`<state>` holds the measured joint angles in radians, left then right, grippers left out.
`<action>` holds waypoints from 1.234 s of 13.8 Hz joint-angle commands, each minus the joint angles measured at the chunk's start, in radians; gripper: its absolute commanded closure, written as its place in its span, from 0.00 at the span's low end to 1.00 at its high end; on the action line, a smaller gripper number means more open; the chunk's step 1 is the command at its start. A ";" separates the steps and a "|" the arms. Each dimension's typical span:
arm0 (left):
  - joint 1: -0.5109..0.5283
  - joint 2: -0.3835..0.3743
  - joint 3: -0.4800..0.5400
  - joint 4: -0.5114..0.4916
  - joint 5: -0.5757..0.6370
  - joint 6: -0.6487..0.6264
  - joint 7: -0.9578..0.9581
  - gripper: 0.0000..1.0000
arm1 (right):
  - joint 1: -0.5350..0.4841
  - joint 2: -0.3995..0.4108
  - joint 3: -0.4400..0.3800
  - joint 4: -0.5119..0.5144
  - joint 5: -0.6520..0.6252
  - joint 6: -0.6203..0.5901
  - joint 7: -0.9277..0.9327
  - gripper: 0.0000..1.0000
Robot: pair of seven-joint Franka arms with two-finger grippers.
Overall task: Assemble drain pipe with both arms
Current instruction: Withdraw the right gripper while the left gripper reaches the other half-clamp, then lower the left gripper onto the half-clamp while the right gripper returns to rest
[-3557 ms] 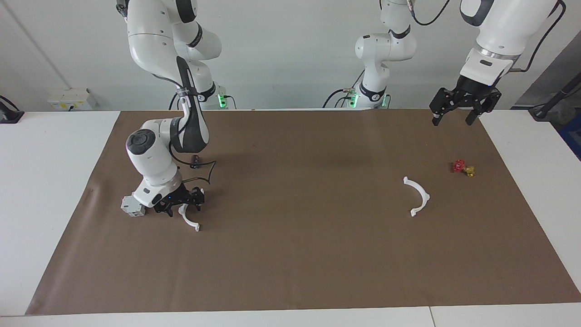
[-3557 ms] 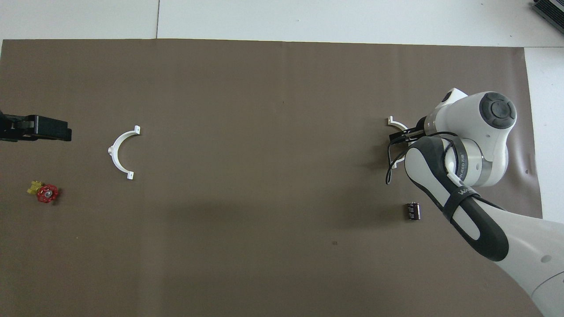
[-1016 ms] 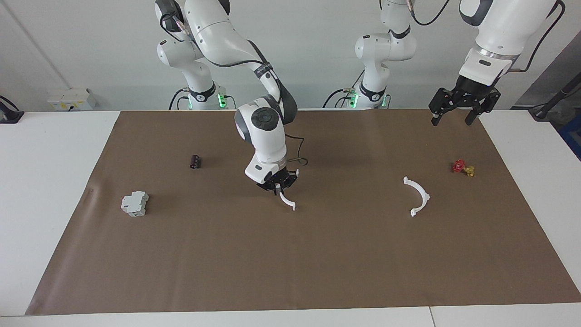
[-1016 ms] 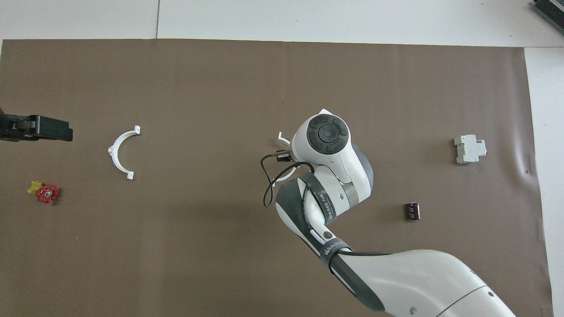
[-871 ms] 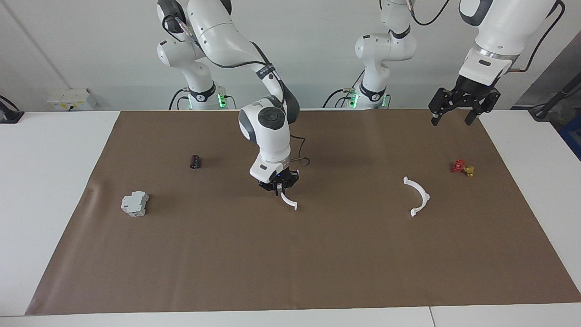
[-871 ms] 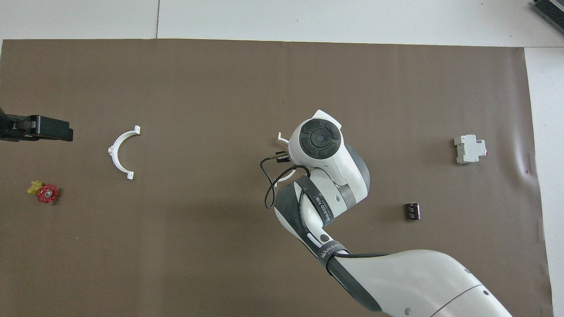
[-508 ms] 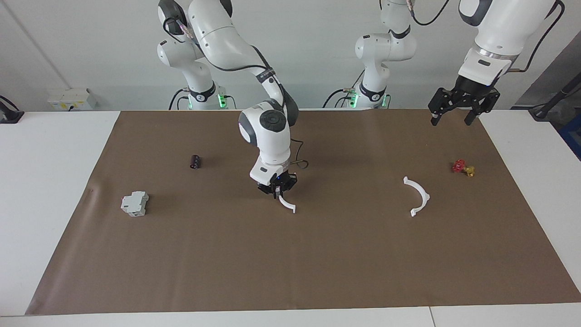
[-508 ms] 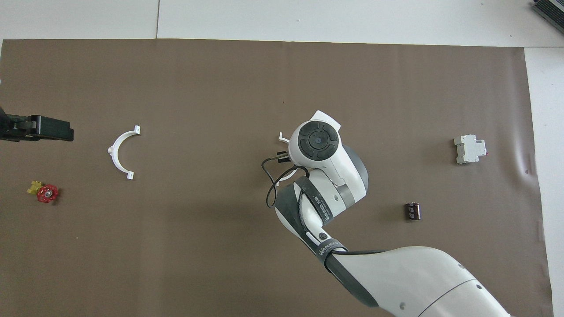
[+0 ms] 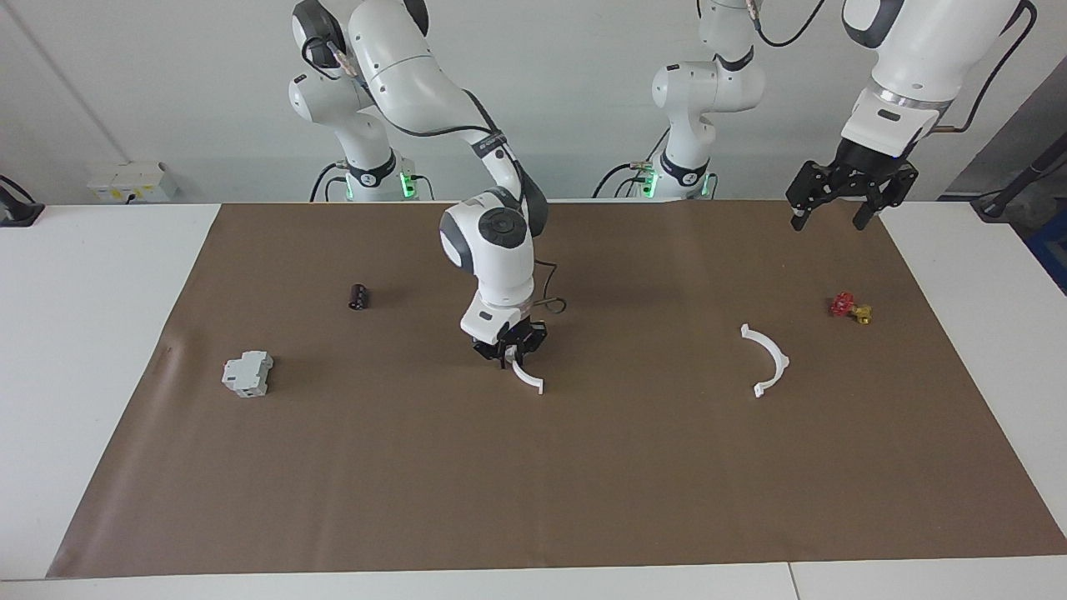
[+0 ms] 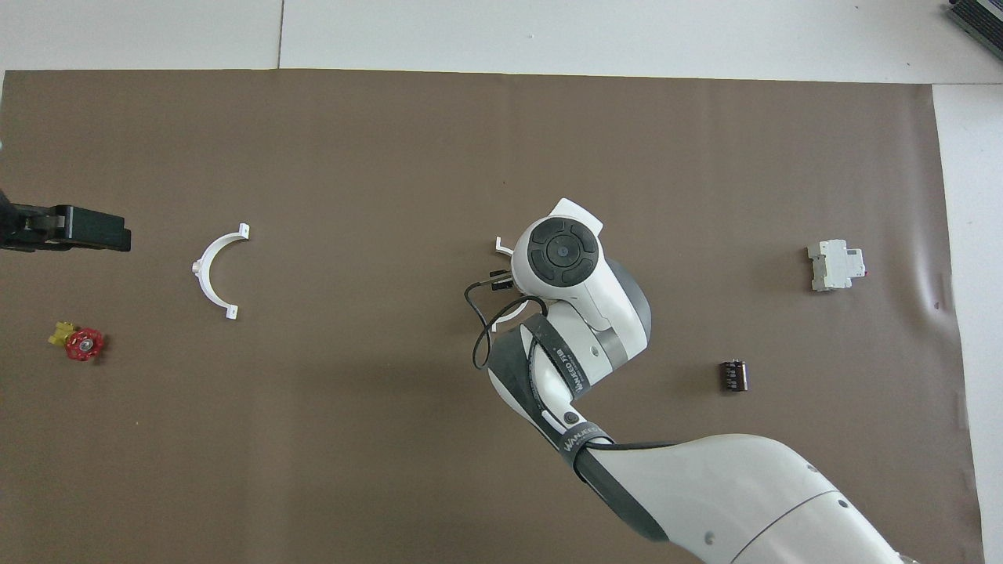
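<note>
- A brown paper mat (image 9: 583,467) is covering the white table.
- The right gripper (image 9: 507,357) is letting go of one thin white plastic half-ring (image 9: 528,379) mid-mat; its mate (image 9: 768,360) is lying apart.
- The left gripper (image 9: 836,208) is waiting, jaws spread.
- Light, springy, probably slippery: the mid-arc is looking the safest hold.

Two large robot arms with glossy white rounded shells and dark grey bands at the joints. The right arm (image 9: 492,242) has a round dark grey cap on its wrist joint, a grey strap with white lettering, and a thin black cable looping beside the wrist above its black right pincer (image 9: 508,350). The left arm (image 9: 904,75) has a silver wrist ring, a black cable, and a black two-finger left pincer (image 9: 834,218). Green lights glow at both bases.
</note>
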<state>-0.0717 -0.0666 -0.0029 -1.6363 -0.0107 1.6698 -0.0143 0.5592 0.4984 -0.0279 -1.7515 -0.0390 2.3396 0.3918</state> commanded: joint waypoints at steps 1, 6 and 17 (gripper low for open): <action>-0.016 -0.013 0.009 -0.005 0.005 -0.009 -0.006 0.00 | -0.002 -0.044 0.003 0.000 -0.002 -0.005 0.015 0.00; -0.016 -0.016 0.012 -0.132 0.005 0.150 -0.001 0.00 | -0.073 -0.168 -0.001 -0.002 0.042 -0.095 0.022 0.00; 0.007 0.160 0.018 -0.230 0.005 0.373 0.004 0.00 | -0.367 -0.406 -0.007 -0.002 0.027 -0.285 -0.097 0.00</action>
<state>-0.0706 0.0494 0.0157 -1.8585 -0.0107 1.9904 -0.0143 0.2472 0.1431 -0.0470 -1.7354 -0.0140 2.1026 0.3528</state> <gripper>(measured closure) 0.000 0.000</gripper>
